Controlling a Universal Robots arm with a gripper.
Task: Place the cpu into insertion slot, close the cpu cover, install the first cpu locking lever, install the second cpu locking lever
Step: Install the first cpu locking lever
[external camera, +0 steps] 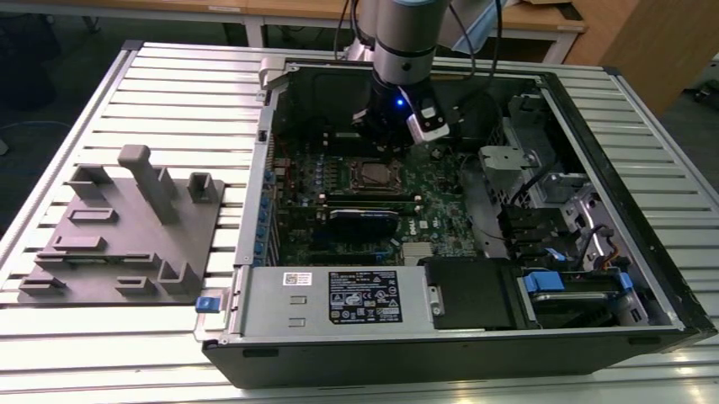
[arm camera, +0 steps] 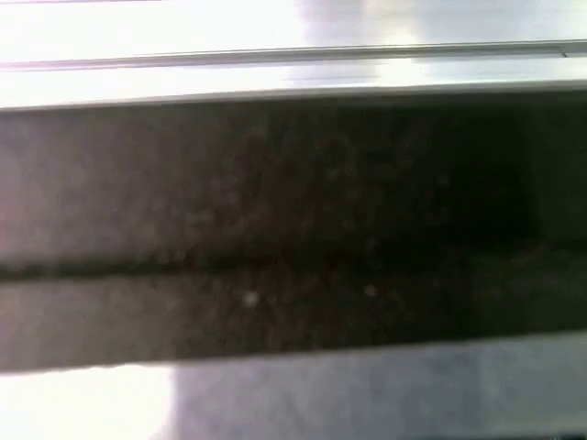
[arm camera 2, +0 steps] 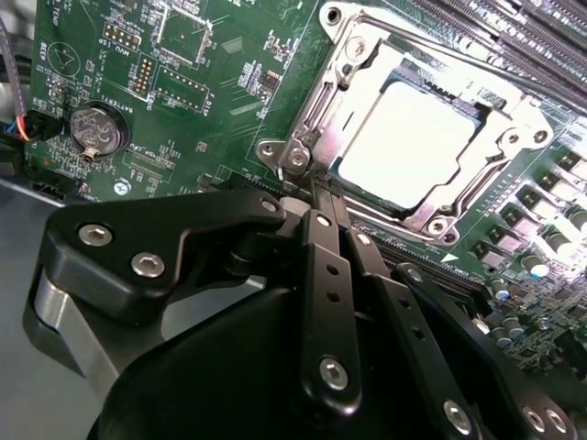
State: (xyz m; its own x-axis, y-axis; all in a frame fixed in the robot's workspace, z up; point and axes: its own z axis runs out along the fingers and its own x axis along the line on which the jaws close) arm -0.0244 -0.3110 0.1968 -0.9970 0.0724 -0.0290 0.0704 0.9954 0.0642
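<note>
Outside, in the exterior view, the gripper [external camera: 388, 143] hangs inside the open computer case [external camera: 629, 278], just beyond the insertion slot [external camera: 373, 175]. Next, in the second wrist view, its fingers [arm camera 2: 323, 275] are pressed together, tips at the cpu cover [arm camera 2: 362, 87] corner; the cpu [arm camera 2: 408, 147] sits framed within it.

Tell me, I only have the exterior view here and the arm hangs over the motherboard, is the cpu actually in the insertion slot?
Observer: Yes. In the second wrist view the cpu sits in the insertion slot, pale top showing.
Operator: Is the cover down?
Observer: The cpu cover lies flat, framing the chip's top.
Operator: And the gripper?
Observer: The gripper is shut, tips at the socket's corner; I cannot tell whether they pinch anything.
</note>
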